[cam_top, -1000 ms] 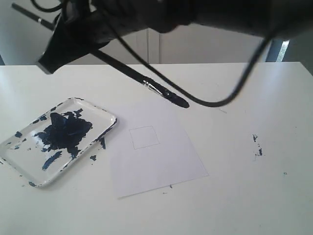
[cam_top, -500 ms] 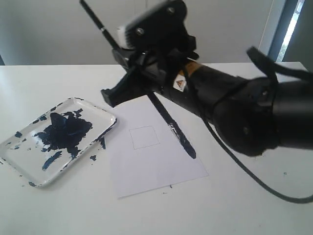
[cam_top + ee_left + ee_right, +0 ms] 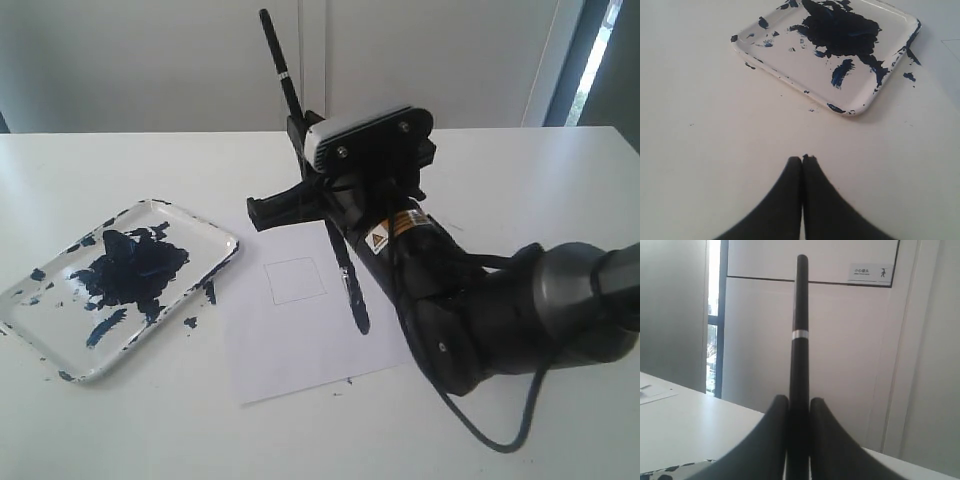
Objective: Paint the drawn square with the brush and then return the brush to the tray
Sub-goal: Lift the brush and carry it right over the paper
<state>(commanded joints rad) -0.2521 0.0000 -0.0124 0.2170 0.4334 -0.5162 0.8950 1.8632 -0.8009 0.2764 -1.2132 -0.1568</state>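
- Right gripper clamps the brush by its black handle, one jaw pressed to each side. The handle rises steeply toward 12 o'clock and carries a thin silver band near its upper end.
- A yellow warning-triangle sticker marks the right arm's wrist; the label beside it is too small to read.
- A wall sign in the right wrist view bears a small figure pictogram and writing too small to make out.
- The tray lies at 9 o'clock of the paper sheet and holds a large blotch of dark blue paint, with smears along its rim.
- The drawn square sits on the sheet with its interior white. The brush's dark tip is at about 4 o'clock of it, just outside the outline — contact with the paper cannot be told.
- Left gripper is closed on nothing above the white table.
- Dark specks dot the table at 3 o'clock of the sheet.
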